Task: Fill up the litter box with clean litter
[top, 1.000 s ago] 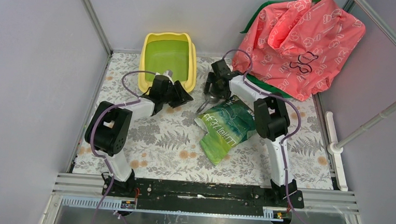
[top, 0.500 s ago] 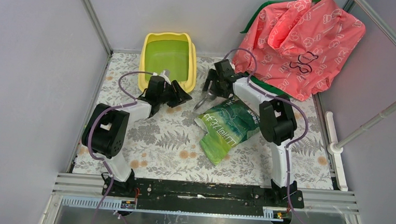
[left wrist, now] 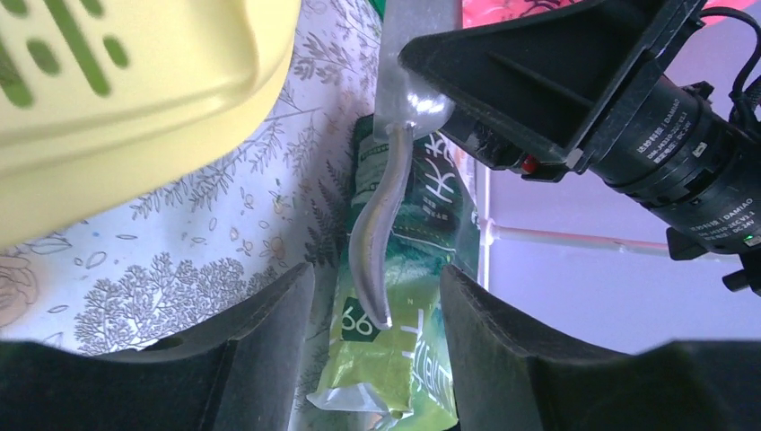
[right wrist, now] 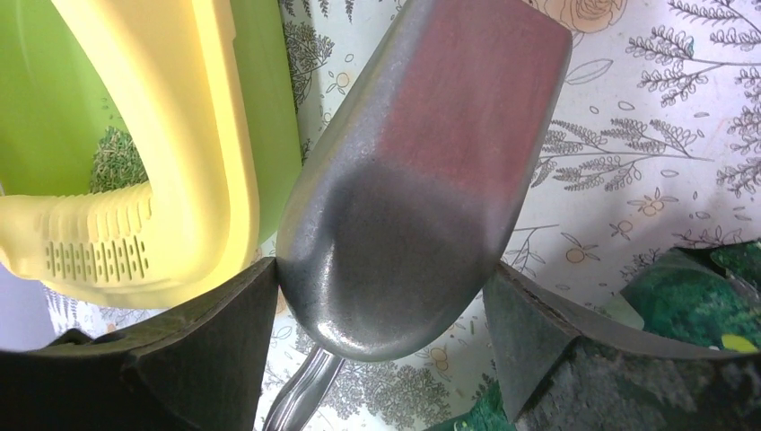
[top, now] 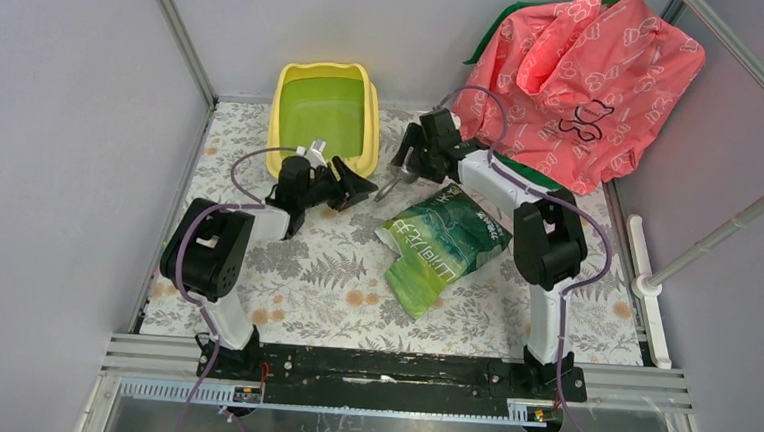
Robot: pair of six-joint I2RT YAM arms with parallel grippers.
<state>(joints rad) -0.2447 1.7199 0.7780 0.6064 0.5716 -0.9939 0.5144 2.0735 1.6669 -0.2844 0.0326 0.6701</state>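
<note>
Pulled back from the rectangular yellow plastic litter box (top: pixel 278 119) at the surface's (top: pixel 334 273) far edge, my left hand (top: pixel 348 181) sits open. Only a small patch of green-grey granular clean litter (right wrist: pixel 117 160) lies inside. My right hand (top: pixel 408 168), shifted boxward, grips an empty grey metal scoop (right wrist: pixel 422 180); I judge most filling remains.
</note>
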